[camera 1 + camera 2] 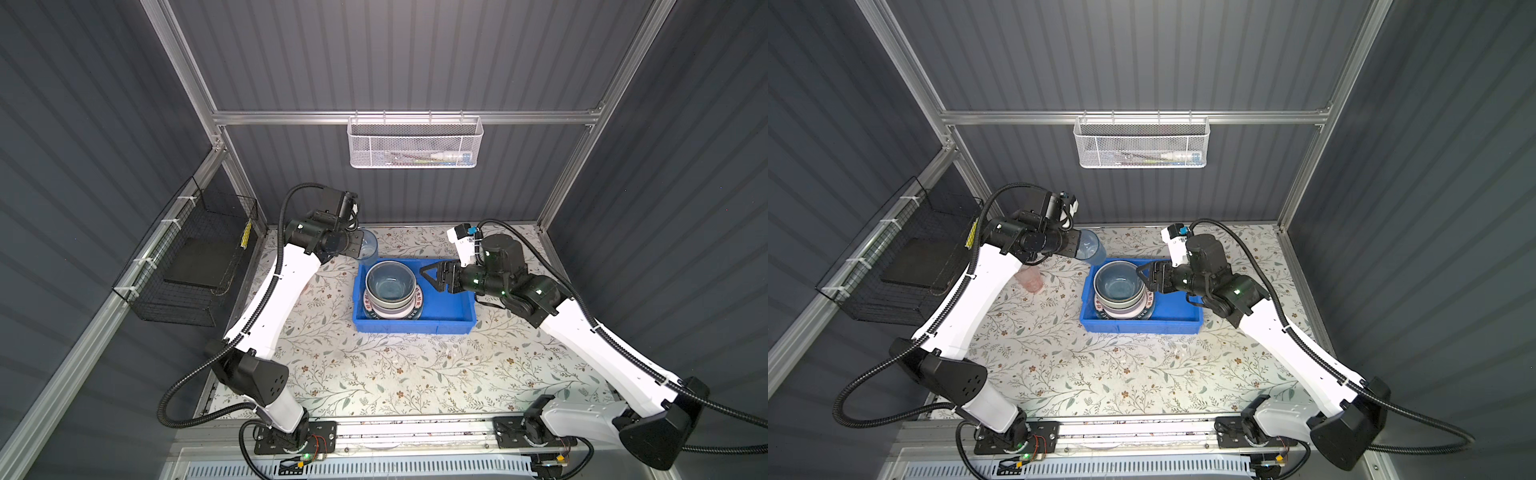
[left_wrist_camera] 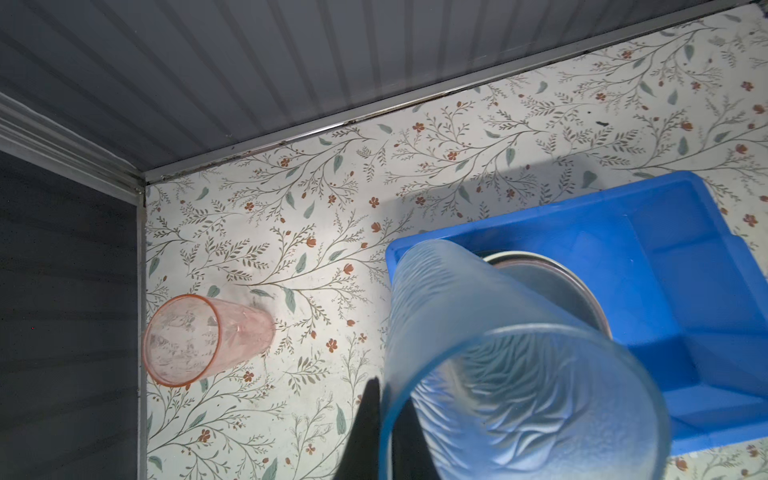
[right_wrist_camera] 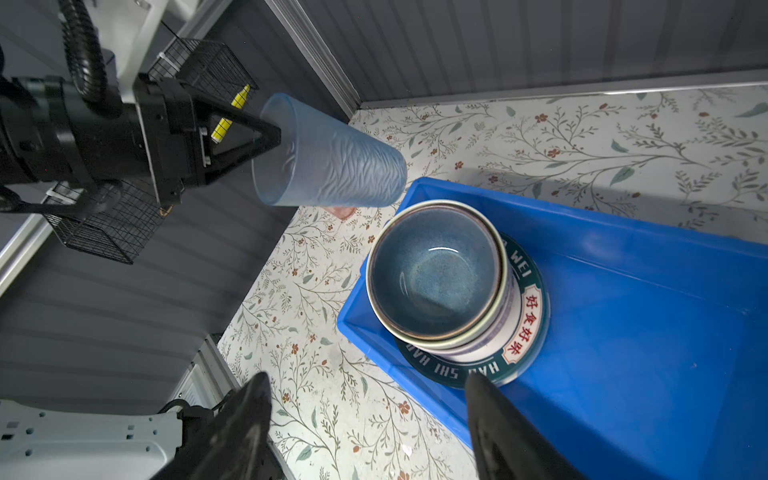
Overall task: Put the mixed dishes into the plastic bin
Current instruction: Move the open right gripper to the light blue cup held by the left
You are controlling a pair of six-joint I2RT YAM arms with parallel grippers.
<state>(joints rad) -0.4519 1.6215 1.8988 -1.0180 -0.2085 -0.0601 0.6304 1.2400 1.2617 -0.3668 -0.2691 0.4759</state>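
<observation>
In bin (image 1: 449, 309): plates (image 3: 528, 316), bowls (image 3: 432, 278) | left hand (image 3: 274, 139) pinches blue cup (image 3: 328, 162) | right hand (image 1: 432, 278) spread, empty | pink cup (image 2: 203, 338) on table (image 1: 374, 374)

- bin (image 1: 453, 309) — mid-table, toward the back.
- dish stack (image 1: 390, 291) in the bin's left half, bowls nested on plates.
- held tumbler (image 1: 369, 248) in left gripper (image 3: 277, 139), tilted, above the bin's far left corner.
- second tumbler (image 1: 1030, 279) on the table, left of the bin, well apart.
- right gripper (image 1: 428, 276) — over the bin, just right of the stack.
</observation>
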